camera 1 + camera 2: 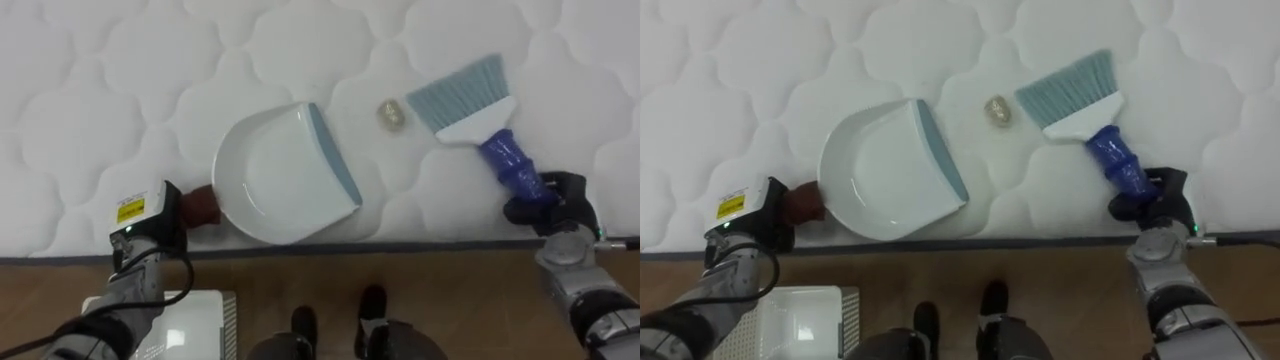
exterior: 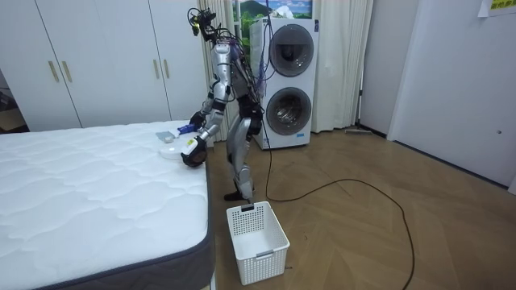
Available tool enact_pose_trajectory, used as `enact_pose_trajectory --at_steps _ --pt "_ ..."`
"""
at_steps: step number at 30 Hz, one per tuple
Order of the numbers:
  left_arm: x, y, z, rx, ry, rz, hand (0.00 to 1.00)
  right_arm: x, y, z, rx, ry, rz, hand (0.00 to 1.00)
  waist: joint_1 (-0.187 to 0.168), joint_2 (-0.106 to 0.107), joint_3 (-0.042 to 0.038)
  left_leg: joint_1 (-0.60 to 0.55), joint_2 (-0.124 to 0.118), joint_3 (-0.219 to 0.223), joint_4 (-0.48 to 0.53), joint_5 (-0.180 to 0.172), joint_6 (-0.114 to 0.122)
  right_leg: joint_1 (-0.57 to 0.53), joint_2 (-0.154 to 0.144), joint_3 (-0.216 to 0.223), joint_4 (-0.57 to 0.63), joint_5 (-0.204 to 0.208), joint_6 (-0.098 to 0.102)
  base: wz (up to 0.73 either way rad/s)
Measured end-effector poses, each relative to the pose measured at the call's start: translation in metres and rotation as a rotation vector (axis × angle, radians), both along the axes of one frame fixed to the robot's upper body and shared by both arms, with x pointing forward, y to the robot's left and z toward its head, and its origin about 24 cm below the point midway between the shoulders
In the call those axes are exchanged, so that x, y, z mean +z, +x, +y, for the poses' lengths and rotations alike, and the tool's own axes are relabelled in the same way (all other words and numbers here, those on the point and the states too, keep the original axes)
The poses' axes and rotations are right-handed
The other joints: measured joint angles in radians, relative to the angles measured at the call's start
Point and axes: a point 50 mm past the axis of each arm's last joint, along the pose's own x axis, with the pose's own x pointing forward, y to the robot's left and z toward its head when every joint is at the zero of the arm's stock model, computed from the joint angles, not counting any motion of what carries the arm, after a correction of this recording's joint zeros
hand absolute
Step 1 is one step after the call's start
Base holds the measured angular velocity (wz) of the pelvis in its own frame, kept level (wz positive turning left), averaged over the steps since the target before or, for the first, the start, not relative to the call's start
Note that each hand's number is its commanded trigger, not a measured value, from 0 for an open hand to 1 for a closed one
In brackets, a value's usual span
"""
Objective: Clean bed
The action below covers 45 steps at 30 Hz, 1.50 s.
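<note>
A white dustpan (image 1: 285, 180) with a grey-blue lip lies on the white quilted mattress (image 1: 120, 80), its brown handle (image 1: 203, 204) in my left hand (image 1: 150, 222), which is shut on it near the bed's edge. My right hand (image 1: 548, 203) is closing on the blue handle of a hand brush (image 1: 470, 100) whose pale blue bristles point away from me. A small beige crumpled scrap (image 1: 391, 115) rests on the mattress between the dustpan lip and the bristles. In the room view I stand bent at the bed's side, with the dustpan (image 2: 170, 150) by my hands.
A white slatted laundry basket (image 2: 256, 242) stands on the wood floor by my feet, and its corner (image 1: 190, 320) shows at lower left. Stacked washing machines (image 2: 286, 80) and white wardrobes (image 2: 97, 60) line the wall behind me.
</note>
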Motion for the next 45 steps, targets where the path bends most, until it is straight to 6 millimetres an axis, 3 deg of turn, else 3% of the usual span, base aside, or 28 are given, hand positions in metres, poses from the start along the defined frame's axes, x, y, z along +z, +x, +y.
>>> enact_pose_trajectory --at_steps 16,22,26,31,33,37,39,45 --pt "0.003 0.002 0.001 0.015 0.024 0.004 1.00 -0.005 -0.009 -0.011 -0.065 0.076 0.037 1.00 -0.003 0.010 -0.0062 -0.017 -0.003 -0.020 0.032 -0.003 -0.002 -0.002 -0.012 -0.028 0.025 -0.005 -0.004 0.04" --pt "0.005 0.002 0.006 0.021 0.045 0.004 1.00 -0.002 -0.010 -0.020 -0.014 -0.046 0.090 1.00 0.003 0.008 -0.0072 -0.009 -0.006 -0.015 0.038 -0.003 -0.002 -0.003 -0.019 -0.022 0.046 -0.010 -0.007 0.01" --pt "0.009 0.004 0.008 -0.010 0.101 -0.006 1.00 0.010 -0.011 -0.038 0.034 -0.218 0.153 1.00 0.013 -0.002 -0.0117 -0.016 -0.015 -0.013 0.038 -0.004 -0.001 -0.019 -0.032 -0.016 0.073 -0.024 -0.005 0.06" --pt "0.017 0.005 0.024 -0.013 0.192 -0.022 1.00 0.027 -0.006 -0.054 0.080 -0.396 0.205 1.00 0.019 -0.063 -0.0156 -0.012 -0.002 0.003 0.047 -0.005 -0.004 -0.017 -0.023 -0.014 0.072 -0.015 -0.017 -0.09" --pt "0.024 0.005 0.036 -0.012 0.239 -0.028 1.00 0.046 0.000 -0.067 0.101 -0.513 0.208 1.00 0.011 -0.094 -0.0144 -0.012 0.000 0.002 0.049 -0.005 -0.006 -0.014 -0.022 -0.018 0.068 -0.011 -0.019 0.00" --pt "0.031 0.007 0.045 -0.014 0.292 -0.039 1.00 0.068 0.005 -0.081 0.095 -0.680 0.208 1.00 0.010 -0.119 -0.0135 -0.012 0.014 0.003 0.055 -0.007 -0.008 0.003 -0.008 -0.027 0.039 0.006 -0.020 -0.03" --pt "0.036 0.008 0.051 -0.009 0.318 -0.049 1.00 0.078 0.013 -0.079 0.131 -0.755 0.201 1.00 0.007 -0.135 -0.0078 -0.017 0.018 0.009 0.055 -0.010 -0.008 -0.002 -0.005 -0.023 0.033 0.010 -0.021 -0.07" --pt "0.049 0.010 0.061 -0.026 0.380 -0.084 1.00 0.088 0.023 -0.071 0.284 -1.007 0.260 1.00 0.017 -0.142 -0.0084 -0.031 0.021 0.014 0.055 -0.011 -0.007 -0.019 -0.002 -0.020 0.032 0.014 -0.021 -0.02"
